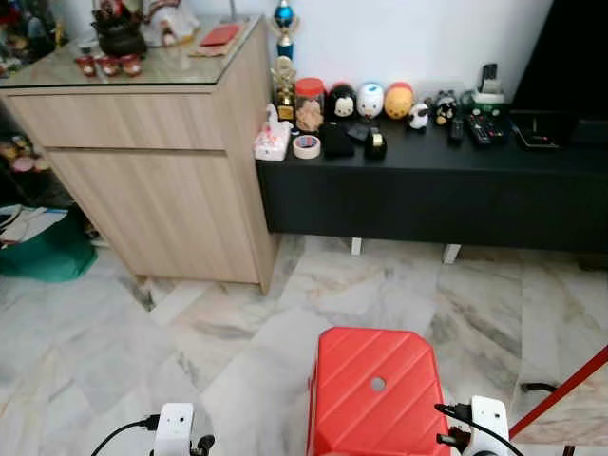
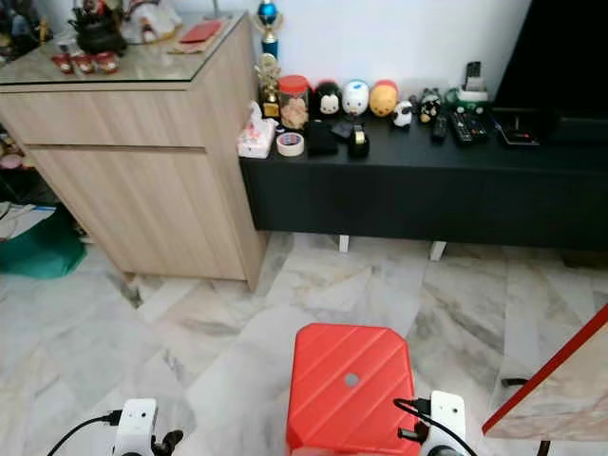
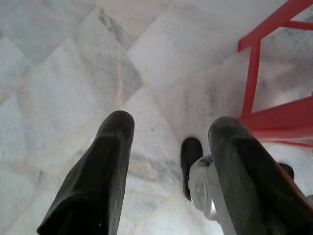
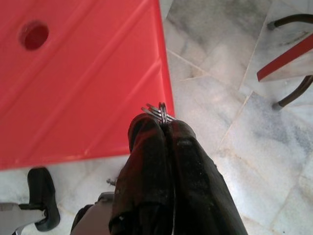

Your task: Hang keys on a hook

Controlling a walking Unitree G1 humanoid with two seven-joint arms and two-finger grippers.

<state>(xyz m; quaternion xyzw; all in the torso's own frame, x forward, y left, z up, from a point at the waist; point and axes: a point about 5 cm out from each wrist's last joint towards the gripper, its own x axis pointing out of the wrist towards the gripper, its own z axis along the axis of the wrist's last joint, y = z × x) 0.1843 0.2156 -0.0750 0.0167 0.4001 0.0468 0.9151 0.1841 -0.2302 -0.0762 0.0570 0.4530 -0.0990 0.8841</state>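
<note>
In the right wrist view my right gripper [image 4: 163, 128] is shut on a set of metal key rings [image 4: 159, 113] that stick out past its fingertips, held over the edge of a red plastic stool [image 4: 78, 78]. In the left wrist view my left gripper [image 3: 171, 129] is open over the marble floor with nothing between its fingers. Both wrists [image 1: 174, 427] [image 1: 486, 423] show at the bottom edge of the eye views, either side of the red stool [image 1: 378, 391]. I make out no hook.
A wooden cabinet [image 1: 152, 161] with ornaments on top stands at the left. A low black console [image 1: 427, 190] with jars, figurines, tape rolls and remotes runs along the white wall. A red-framed marble table [image 1: 570, 399] edges in at right. A green bag [image 1: 43, 252] lies at far left.
</note>
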